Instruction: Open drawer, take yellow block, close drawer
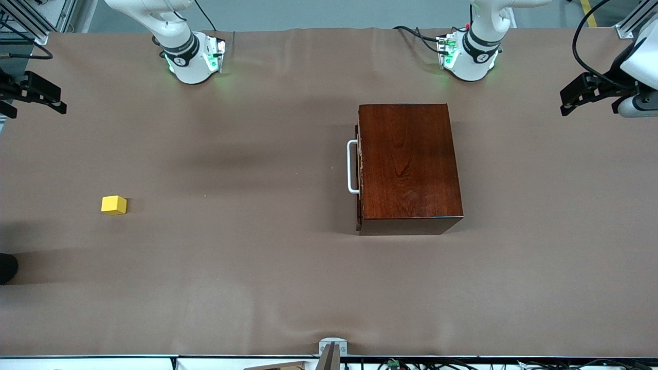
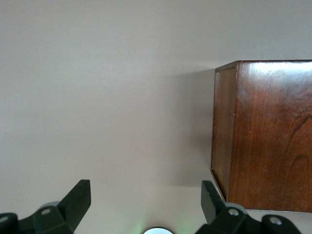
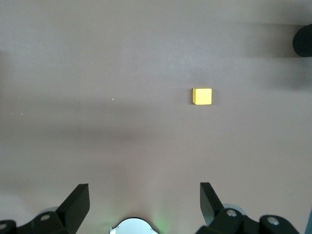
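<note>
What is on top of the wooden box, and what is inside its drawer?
Nothing rests on the wooden box. Its drawer is shut, so its contents are hidden. The yellow block lies on the table, toward the right arm's end.

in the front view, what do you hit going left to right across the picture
right end effector → yellow block → white bar handle → drawer, shut in its wooden box → left end effector

drawer (image 1: 360, 169) shut, yellow block (image 1: 113, 204) on table
</note>
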Motion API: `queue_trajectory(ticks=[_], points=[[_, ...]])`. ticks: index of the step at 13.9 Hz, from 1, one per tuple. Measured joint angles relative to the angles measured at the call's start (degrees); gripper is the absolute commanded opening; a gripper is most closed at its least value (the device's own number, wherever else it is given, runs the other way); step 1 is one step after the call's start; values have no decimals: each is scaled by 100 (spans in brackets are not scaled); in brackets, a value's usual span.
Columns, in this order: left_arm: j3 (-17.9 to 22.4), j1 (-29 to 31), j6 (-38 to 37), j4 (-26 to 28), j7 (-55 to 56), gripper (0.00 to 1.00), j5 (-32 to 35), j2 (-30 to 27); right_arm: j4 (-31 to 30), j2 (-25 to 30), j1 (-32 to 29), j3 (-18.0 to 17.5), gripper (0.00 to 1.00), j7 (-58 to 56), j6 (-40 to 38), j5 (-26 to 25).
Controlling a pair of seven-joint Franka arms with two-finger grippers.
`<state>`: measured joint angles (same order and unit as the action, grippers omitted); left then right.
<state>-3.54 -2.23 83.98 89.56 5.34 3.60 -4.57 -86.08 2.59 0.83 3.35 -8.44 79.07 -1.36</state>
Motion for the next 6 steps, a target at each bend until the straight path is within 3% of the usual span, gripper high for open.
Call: queue_trajectory(ticks=[6], points=[[-8, 105, 9, -1, 0, 100, 0, -1, 0, 0, 0, -1, 100, 0, -1, 0]])
